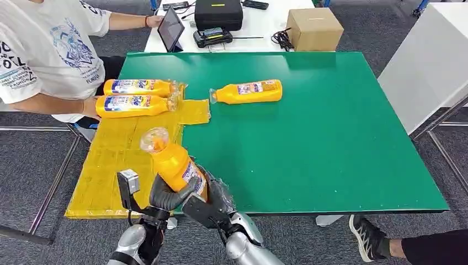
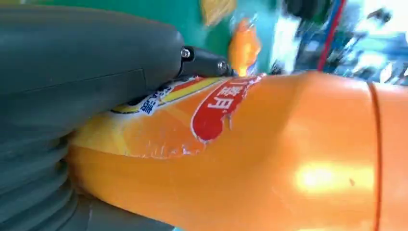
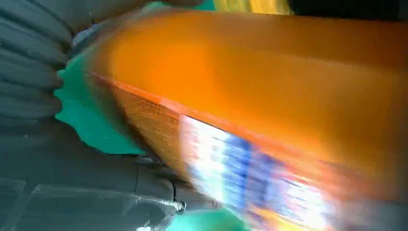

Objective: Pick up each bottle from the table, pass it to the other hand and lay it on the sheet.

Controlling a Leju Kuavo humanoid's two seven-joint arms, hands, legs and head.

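Observation:
An orange bottle [image 1: 172,164] with a clear cap stands tilted over the front edge of the green table [image 1: 331,138], beside the yellow sheet [image 1: 110,165]. My left hand [image 1: 165,196] grips its lower body from the left. From the right, my right hand [image 1: 212,201] is open around the base. The left wrist view has the thumb [image 2: 72,67] lying across the bottle's label [image 2: 216,106]. Blurred in the right wrist view, the bottle [image 3: 269,96] lies against my right hand [image 3: 57,159]. Two more bottles [image 1: 138,86] [image 1: 132,105] lie on the sheet's far end. A third bottle [image 1: 248,91] lies on the green table.
A person in a white shirt [image 1: 44,49] sits at the table's left, one hand by the nearer bottle on the sheet. A cardboard box [image 1: 314,28], a black case [image 1: 218,14] and a tablet [image 1: 171,28] sit on the white table beyond. A shoe [image 1: 367,237] shows at the lower right.

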